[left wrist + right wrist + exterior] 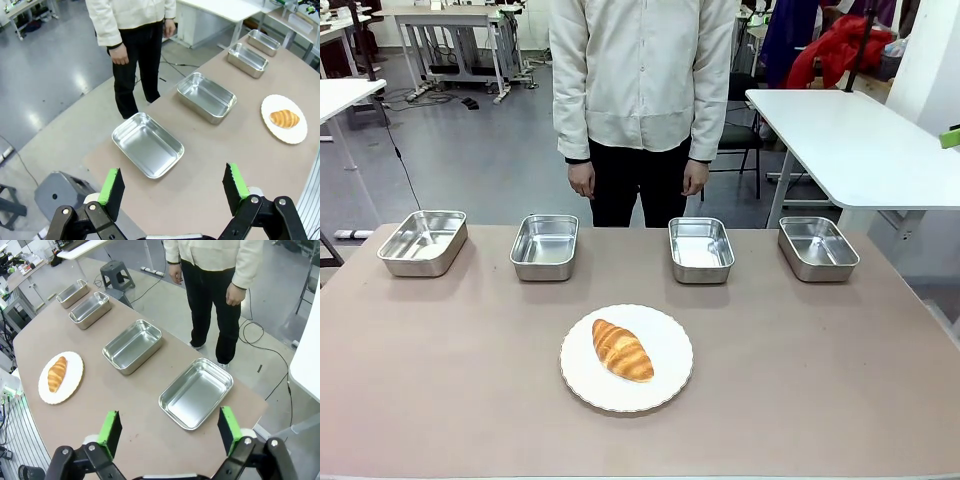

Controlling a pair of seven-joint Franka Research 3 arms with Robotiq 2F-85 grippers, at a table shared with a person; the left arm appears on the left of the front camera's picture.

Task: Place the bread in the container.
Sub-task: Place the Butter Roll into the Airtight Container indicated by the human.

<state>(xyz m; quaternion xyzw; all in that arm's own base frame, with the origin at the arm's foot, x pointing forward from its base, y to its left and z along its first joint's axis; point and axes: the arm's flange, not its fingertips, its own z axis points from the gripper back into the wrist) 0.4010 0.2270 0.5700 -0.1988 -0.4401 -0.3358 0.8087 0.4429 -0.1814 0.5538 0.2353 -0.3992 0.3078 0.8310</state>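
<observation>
- As I watched, my left gripper (172, 187) and right gripper (170, 432) both stood wide, empty.
- Golden-brown ridged croissant (622, 350) lay on the round white scalloped plate (670, 335), apart from four shiny steel rectangular trays (701, 274) in a row beyond it.

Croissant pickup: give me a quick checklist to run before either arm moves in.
1. Croissant lies on the plate, nothing over it: ok.
2. Left hand open, above the table's end: ok.
3. Right hand open, above the other end: ok.
4. All four trays empty: ok.
5. Person at the far edge, arms down and off the table: ok.
6. Which tray is the target: cannot tell.
</observation>
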